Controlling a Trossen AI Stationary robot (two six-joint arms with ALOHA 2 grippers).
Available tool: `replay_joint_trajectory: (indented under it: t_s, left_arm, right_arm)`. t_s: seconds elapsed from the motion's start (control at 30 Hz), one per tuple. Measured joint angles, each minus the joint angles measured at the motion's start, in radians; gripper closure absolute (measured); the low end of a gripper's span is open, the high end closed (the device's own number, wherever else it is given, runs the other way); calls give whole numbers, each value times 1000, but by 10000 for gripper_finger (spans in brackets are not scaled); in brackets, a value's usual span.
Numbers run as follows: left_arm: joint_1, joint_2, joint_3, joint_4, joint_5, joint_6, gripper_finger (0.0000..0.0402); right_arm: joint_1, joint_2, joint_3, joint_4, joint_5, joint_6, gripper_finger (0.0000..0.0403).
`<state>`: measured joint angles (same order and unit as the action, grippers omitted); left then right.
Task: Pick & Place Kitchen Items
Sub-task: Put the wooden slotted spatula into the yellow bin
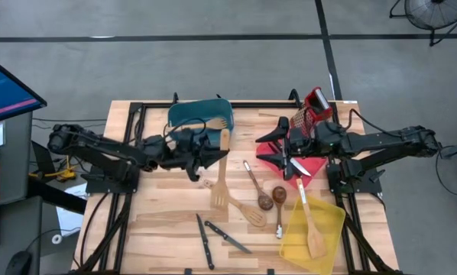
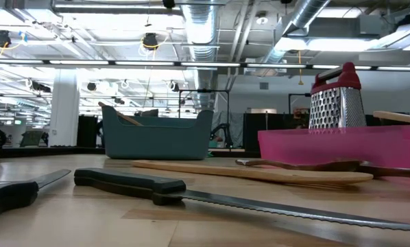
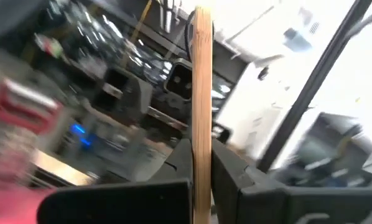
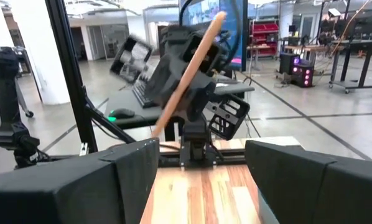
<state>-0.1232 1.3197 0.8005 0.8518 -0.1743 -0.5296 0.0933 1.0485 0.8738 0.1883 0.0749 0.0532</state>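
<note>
the teal bin (image 1: 200, 113) is sitting at the table's (image 1: 160, 221) far edge. the left gripper (image 1: 207, 150) is pinching a wooden spatula (image 1: 222, 169) just in front of the teal bin. the right gripper (image 1: 278, 149) is spread wide, holding nothing, well to the bin's right.

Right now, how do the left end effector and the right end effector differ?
The left end effector is shut on a wooden utensil handle, while the right end effector is open and holds nothing. The left end effector sits beside the teal bin, and the right end effector is over the red bin. Both are dark and two-fingered, and they point toward each other across the table's middle.
</note>
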Motion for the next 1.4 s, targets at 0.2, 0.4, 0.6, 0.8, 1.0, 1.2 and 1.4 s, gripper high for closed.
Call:
replay_joint_trajectory:
  t_s: [0.2,0.4,0.6,0.8,1.0,1.2,1.4]
  left_arm:
    - [50,0,0,-6,115,-322,394]
    - [95,0,0,-7,203,-660,394]
    - [111,0,0,-7,233,-792,394]
    - [120,0,0,-7,225,-724,394]
    - [126,0,0,-7,213,-655,394]
    - [149,0,0,-8,228,-594,394]
    - [175,0,0,-57,231,-514,394]
  right_arm:
    - [6,0,0,-30,0,-6,154]
    - [5,0,0,-39,0,-8,154]
    - [4,4,0,9,9,2,154]
    - [-22,65,2,147,128,188,154]
    - [-58,167,-2,262,131,285,154]
    - [-71,233,0,371,105,278,154]
    - [-69,234,1,428,55,239,149]
